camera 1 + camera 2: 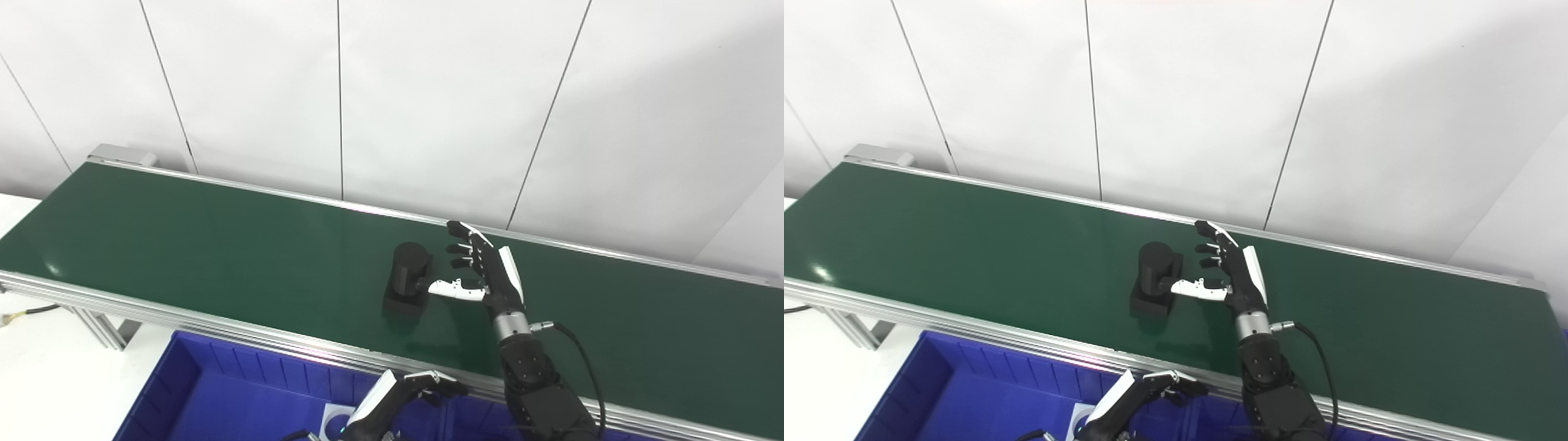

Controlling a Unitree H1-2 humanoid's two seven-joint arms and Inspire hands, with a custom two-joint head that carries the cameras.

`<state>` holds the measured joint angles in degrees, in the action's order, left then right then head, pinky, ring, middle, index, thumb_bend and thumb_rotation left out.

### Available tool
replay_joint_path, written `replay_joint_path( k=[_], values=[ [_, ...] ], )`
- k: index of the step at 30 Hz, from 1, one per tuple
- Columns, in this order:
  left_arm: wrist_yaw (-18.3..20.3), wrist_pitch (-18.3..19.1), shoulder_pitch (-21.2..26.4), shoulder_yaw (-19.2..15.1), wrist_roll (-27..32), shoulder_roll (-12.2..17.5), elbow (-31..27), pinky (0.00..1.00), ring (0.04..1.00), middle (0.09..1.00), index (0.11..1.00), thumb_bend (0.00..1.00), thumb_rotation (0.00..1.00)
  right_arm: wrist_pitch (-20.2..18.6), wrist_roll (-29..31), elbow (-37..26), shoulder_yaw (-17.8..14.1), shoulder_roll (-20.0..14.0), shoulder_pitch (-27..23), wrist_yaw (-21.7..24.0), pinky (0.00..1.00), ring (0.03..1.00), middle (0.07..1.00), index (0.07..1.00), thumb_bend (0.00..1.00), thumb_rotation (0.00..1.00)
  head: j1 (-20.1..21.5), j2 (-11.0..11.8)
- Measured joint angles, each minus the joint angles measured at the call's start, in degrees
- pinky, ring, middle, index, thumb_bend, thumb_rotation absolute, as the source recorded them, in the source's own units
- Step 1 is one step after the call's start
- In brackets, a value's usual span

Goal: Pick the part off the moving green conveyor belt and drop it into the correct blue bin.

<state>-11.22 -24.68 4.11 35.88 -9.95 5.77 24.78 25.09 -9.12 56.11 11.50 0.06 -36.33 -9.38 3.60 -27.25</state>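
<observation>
**Right hand beside the part on the belt, left hand low over the bin**

From my station I see the green conveyor belt [245, 245] running corner to corner across the view, silver rails on both long edges, white wall panels [429, 92] behind it.

The part [408, 278] is black: a short cylinder on a blocky base. It sits on the belt about midway along, closer to the near rail than the far one.

My right hand [487, 269] is out over the belt just to the right of the part, nothing in its grasp. Fingers [465, 239] slightly curled, pointing toward the far rail. The thumb [456, 290] reaches left; its tip is at the part's side, and I cannot tell whether it touches. A black cable [582, 361] loops off the wrist.

My left hand [404, 395] sits at the bottom edge, just under the near rail, above the blue bin [202, 380]. Fingers loosely curled and apart, holding nothing.

Something white [334, 419] lies in the bin by the left hand; too hidden to identify.
</observation>
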Motion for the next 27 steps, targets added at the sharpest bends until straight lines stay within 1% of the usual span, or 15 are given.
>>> replay_joint_path(
  k=[5,11,14,17,19,22,23,24,26,27],
  values=[
    [0.05,0.0,-0.01,-0.01,0.0,0.05,-0.12,0.66,0.729,0.745,0.677,0.82,0.06,0.0,-0.23,-0.01,0.3,-0.03,0.0,-0.39,0.72,0.777,0.847,0.832,0.96,0.23,0.09,-0.09],
    [0.15,0.0,-0.02,-0.04,0.0,0.1,-0.17,0.66,0.729,0.743,0.678,0.82,0.07,0.0,-0.1,-0.2,0.49,-0.14,0.0,-0.41,0.7,0.786,0.857,0.835,0.95,0.23,0.18,-0.26],
    [0.15,0.0,-0.02,-0.06,0.01,0.11,-0.18,0.65,0.725,0.741,0.675,0.82,0.06,0.0,-0.14,-0.29,0.92,-0.33,0.01,-0.42,0.68,0.782,0.856,0.831,0.95,0.22,0.18,-0.26],
    [0.16,0.0,-0.05,-0.06,0.01,0.15,-0.22,0.66,0.727,0.743,0.677,0.82,0.07,0.0,-0.59,-0.21,1.28,-0.54,0.05,-0.74,0.67,0.776,0.853,0.83,0.95,0.23,0.18,-0.26],
    [0.32,0.0,-0.1,-0.18,0.04,0.15,-0.32,0.66,0.732,0.744,0.677,0.82,0.07,0.0,-0.83,-0.14,1.28,-0.61,0.07,-1.14,0.67,0.766,0.846,0.826,0.94,0.21,0.0,-0.53],
    [0.66,0.0,-0.32,-0.56,0.1,0.17,-0.72,0.66,0.731,0.744,0.678,0.83,0.06,0.0,-0.8,0.28,1.07,-0.63,0.21,-1.28,0.66,0.748,0.82,0.81,0.93,0.17,0.0,-0.79],
    [0.72,0.0,-0.48,-0.7,0.1,0.19,-1.0,0.66,0.732,0.744,0.678,0.82,0.06,0.0,-0.65,0.44,0.87,-0.64,0.27,-1.29,0.64,0.727,0.798,0.791,0.93,0.15,0.0,-0.79],
    [0.74,0.0,-0.59,-0.79,0.1,0.19,-1.21,0.67,0.733,0.744,0.679,0.82,0.06,0.0,-0.48,0.47,0.71,-0.65,0.36,-1.29,0.6,0.673,0.738,0.738,0.93,0.12,0.0,-0.88],
    [0.8,0.0,-0.8,-0.98,0.09,0.19,-1.61,0.67,0.733,0.745,0.679,0.82,0.07,0.0,-0.06,0.5,0.24,-0.65,0.49,-1.29,0.58,0.647,0.709,0.713,0.93,0.1,0.09,-0.97],
    [0.84,0.0,-0.86,-1.09,0.09,0.19,-1.71,0.67,0.732,0.744,0.68,0.82,0.07,0.0,0.09,0.52,0.04,-0.66,0.52,-1.28,0.51,0.575,0.634,0.669,0.91,0.09,0.17,-0.97]
  ],
)
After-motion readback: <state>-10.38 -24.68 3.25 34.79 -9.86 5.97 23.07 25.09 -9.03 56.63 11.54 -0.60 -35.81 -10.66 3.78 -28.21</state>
